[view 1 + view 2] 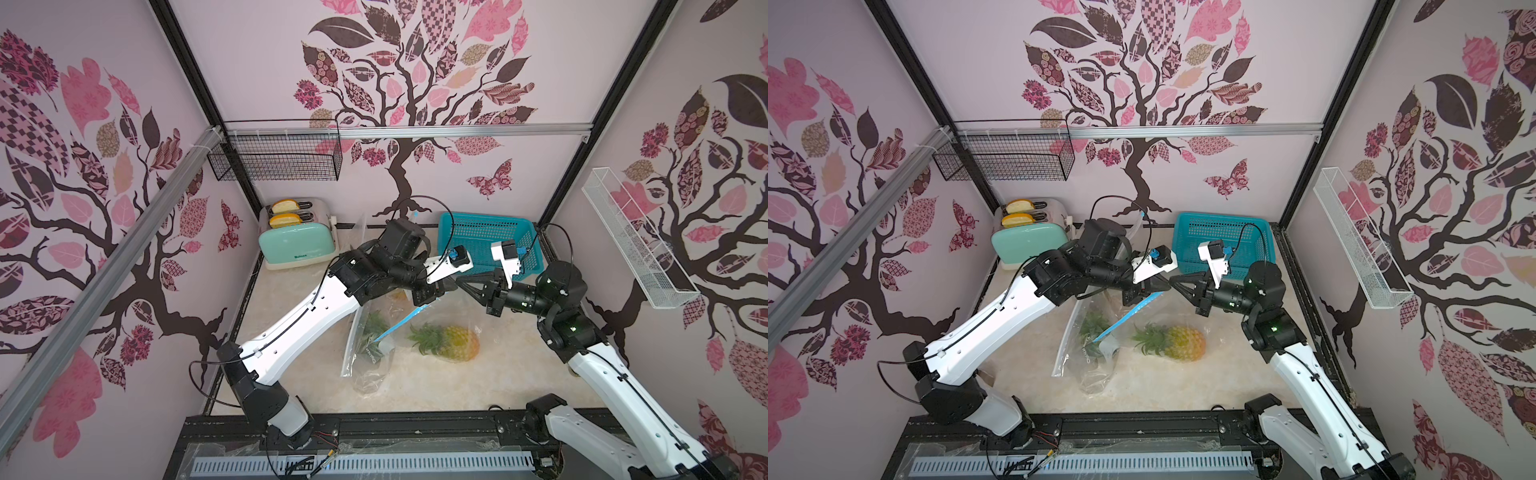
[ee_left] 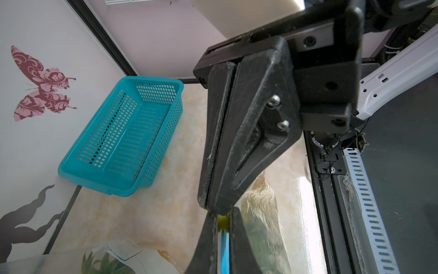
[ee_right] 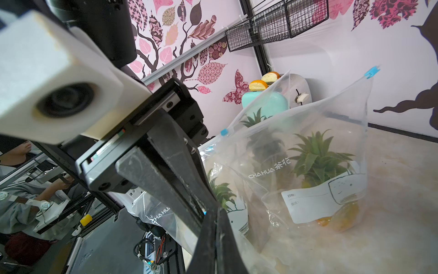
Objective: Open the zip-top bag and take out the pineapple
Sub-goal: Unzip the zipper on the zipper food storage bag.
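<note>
- Where it meets its partner tip to tip above the beige marbled tabletop (image 1: 478,390), the left gripper (image 2: 223,217) is clenched on the blue zip strip (image 2: 225,249) of a clear zip-top plastic bag (image 1: 368,368); a small yellow-green bit (image 2: 224,221), unidentifiable, sits between its fingertips (image 2: 207,242);
- the right gripper (image 2: 209,204) points straight at it, jaws pressed flat together; whether any film is pinched there I cannot tell;
- in both top views the blue zip strip slants down and to the left from the left gripper toward the tabletop; the bag hangs from it and crumples onto the surface;
- the bag is glossy and wrinkled, with white "CHAHUA" lettering (image 3: 262,174) and a white label panel (image 3: 312,204); green leaves and an orange-yellow body show through its wall in the right wrist view;
- a yellow pineapple (image 1: 459,343) with a spiky green crown lies on its side on the tabletop, below the grippers and nearer the right arm (image 1: 602,374), crown toward the left arm (image 1: 299,324); hazy film lies about it; whether it is inside the bag I cannot tell;
- behind it stand a turquoise perforated plastic basket (image 1: 484,235) and, in the back left corner, a mint-green toaster (image 1: 297,247) with two bread slices (image 1: 284,205) in its slots.
</note>
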### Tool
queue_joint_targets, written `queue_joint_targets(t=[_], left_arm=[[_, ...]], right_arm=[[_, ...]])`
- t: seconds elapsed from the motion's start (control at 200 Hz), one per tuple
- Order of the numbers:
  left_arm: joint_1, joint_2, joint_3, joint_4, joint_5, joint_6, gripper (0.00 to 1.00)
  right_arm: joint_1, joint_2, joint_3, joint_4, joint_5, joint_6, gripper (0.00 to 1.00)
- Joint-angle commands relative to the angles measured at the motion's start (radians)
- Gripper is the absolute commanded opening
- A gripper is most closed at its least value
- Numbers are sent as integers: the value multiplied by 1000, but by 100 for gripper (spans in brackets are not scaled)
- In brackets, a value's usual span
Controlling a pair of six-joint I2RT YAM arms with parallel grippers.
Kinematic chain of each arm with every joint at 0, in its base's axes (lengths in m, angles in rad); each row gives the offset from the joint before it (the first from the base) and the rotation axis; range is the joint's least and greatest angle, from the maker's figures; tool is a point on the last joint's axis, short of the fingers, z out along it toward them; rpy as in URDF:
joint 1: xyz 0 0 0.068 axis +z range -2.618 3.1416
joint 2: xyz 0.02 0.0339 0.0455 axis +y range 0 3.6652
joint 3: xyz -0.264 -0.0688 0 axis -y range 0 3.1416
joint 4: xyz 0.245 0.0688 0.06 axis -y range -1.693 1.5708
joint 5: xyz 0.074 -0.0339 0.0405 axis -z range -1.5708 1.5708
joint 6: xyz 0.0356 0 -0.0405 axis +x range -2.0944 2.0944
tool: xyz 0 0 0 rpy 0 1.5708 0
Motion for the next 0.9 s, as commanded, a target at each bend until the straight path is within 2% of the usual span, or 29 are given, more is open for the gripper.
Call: queue_joint_targets(t=[0.0, 0.38, 0.58, 0.895], left_arm=[[9, -17, -22, -41, -5, -1, 0], [12, -35, -84, -72, -72, 9, 0], [15, -79, -147, -103, -192, -17, 0], [17, -236, -268, -223, -392, -112, 0]], right_arm=[[-9, -28, 34, 83, 28, 17, 0], [-55, -41, 77, 64, 40, 23, 0], [-109, -46, 99, 23, 40, 0, 0], [-136, -15, 139, -31, 60, -43, 0]])
